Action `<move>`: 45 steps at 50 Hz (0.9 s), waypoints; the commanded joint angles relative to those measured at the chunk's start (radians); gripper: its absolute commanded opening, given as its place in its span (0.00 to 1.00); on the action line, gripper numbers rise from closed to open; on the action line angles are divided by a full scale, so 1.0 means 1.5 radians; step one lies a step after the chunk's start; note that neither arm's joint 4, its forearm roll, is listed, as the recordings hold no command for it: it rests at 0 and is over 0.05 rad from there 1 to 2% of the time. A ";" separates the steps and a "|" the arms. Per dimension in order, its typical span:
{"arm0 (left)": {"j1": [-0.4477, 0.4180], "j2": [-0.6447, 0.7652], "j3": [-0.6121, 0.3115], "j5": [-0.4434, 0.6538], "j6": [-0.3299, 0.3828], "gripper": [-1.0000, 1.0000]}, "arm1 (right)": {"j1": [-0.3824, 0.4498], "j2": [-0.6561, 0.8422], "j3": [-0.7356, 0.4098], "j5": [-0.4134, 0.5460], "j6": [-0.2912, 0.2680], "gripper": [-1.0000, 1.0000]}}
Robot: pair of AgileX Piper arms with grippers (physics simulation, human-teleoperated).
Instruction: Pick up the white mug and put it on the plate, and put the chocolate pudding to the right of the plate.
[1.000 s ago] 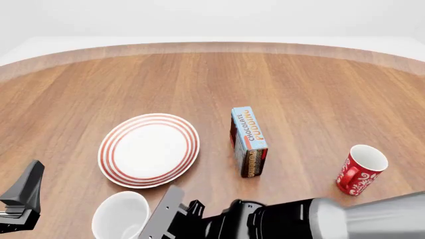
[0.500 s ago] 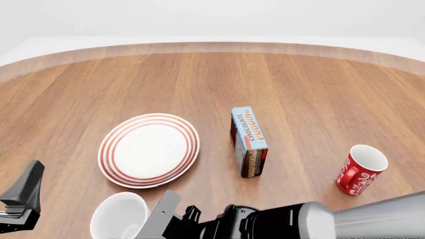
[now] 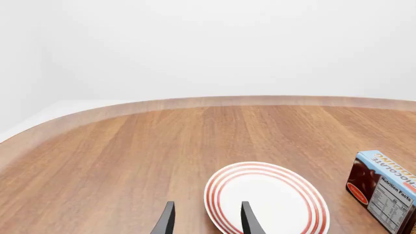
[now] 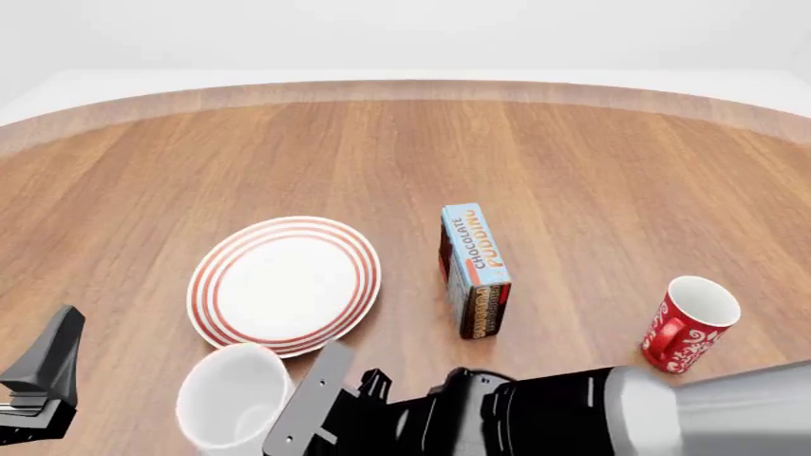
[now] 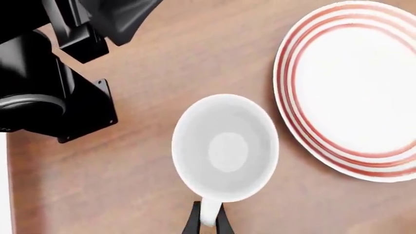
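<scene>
Front view: the right arm is reaching in low across the near edge of the wooden table, its gripper sitting just beside the white mug. The mug is held mouth-up just above the near left of the table, its rim overlapping the near rim of the plate in this view; whether the two are touching cannot be told.

Right wrist view: the gripper's two dark fingertips are closing narrowly on either side of the white mug's loop handle, pinching it. The red-ringed plate is lying just beside the mug, a thin strip of wood showing between them. Part of the left arm is passing through this view.

Left wrist view: the left gripper is hanging over the table with its fingers spread apart and nothing between them, one finger overlapping the plate's near rim.

The chocolate pudding is lying to the right of the plate, a clear band of table between them, its light blue lettered face turned up. A red mug with white swirls is standing farther right, well apart from the carton.
</scene>
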 commanded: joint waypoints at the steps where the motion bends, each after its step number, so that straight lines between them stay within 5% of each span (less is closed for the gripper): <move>1: 0.000 0.000 0.000 0.000 0.000 1.00 | -0.016 -0.028 0.005 0.004 -0.015 0.00; 45: 0.000 0.000 0.000 0.000 0.000 1.00 | -0.110 -0.118 0.033 -0.011 -0.058 0.00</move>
